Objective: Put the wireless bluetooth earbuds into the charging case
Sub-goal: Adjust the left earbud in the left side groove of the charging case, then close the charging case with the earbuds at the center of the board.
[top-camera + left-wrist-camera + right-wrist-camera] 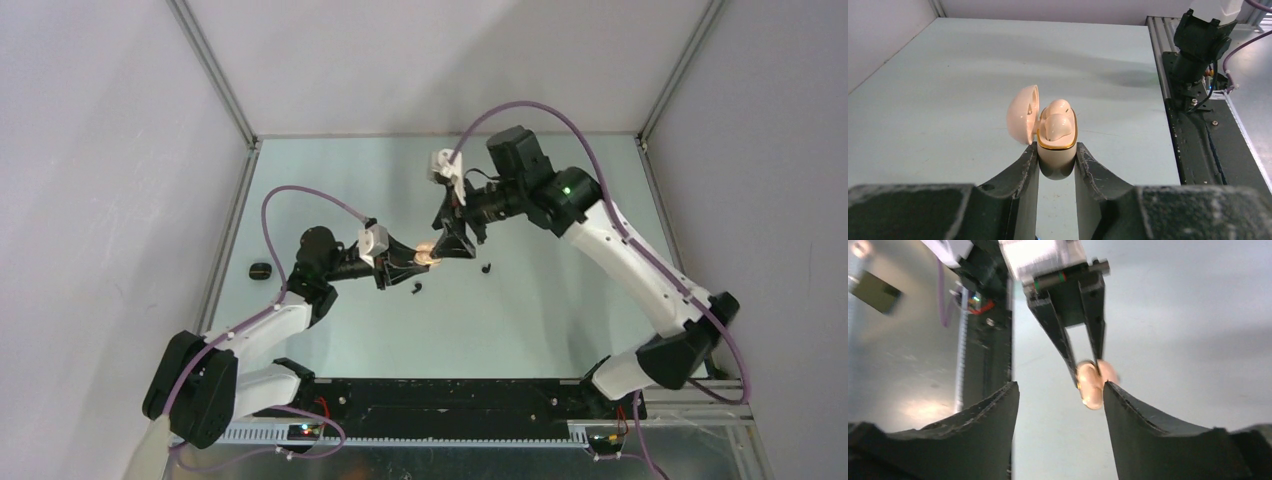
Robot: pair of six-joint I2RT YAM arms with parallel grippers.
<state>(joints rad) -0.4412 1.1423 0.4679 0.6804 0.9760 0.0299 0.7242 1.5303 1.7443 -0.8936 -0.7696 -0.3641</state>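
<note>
Cream charging case: lid open, pinched by the clamped left gripper.
Cream earbuds: two, seated inside it.
Right gripper: jaws apart, empty, one finger just beside the case.
Black earbuds: two loose on the table, nearby.
Small dark object: far left, well apart.

Overhead view: even, diffuse light. The table carries only faint shadows, and the charging case blooms to a pale, overexposed spot. Left wrist view: sharp at the case, with a broad soft shadow on the table beyond it to the right, and a dark foreground beneath it. Right wrist view: blurred throughout, with a glare patch on the metal surface beyond the table's edge, low and left of the case.
</note>
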